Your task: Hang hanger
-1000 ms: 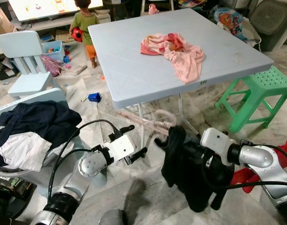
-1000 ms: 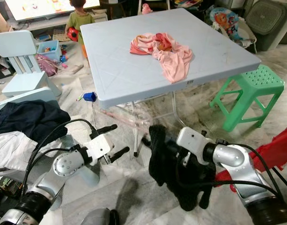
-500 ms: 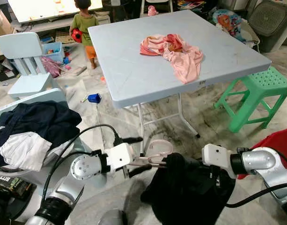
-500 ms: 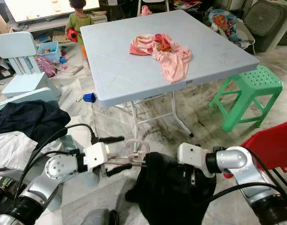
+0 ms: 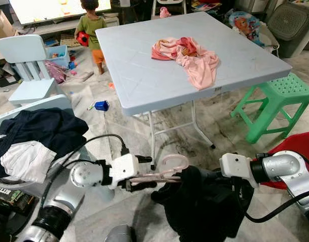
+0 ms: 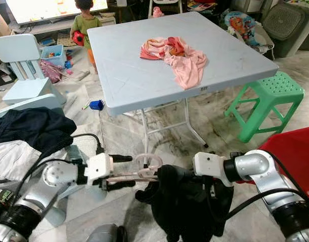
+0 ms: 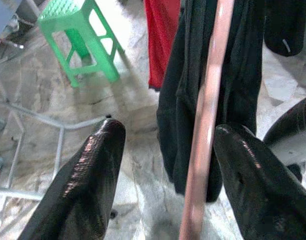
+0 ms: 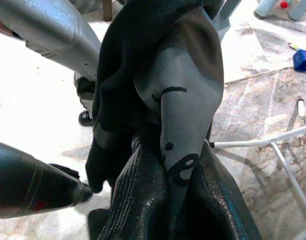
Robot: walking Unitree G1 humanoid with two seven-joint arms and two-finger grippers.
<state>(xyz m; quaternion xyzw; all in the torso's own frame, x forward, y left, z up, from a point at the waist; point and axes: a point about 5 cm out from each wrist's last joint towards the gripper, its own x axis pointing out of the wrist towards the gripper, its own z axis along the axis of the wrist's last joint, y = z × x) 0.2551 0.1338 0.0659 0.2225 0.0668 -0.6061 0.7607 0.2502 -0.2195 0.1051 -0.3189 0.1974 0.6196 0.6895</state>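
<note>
Left gripper now spread around pink hanger, not clamping; I read handover incomplete (right gripper stays pinched on black garment)

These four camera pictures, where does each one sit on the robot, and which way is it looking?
Left eye, right eye: on the head, looking forward and down at both arms, the pink hanger, the dark garment and the table.
Left wrist: along the left gripper, its open fingers astride the hanger.
Right wrist: along the right gripper, shut on the garment.
All share the garment.
</note>
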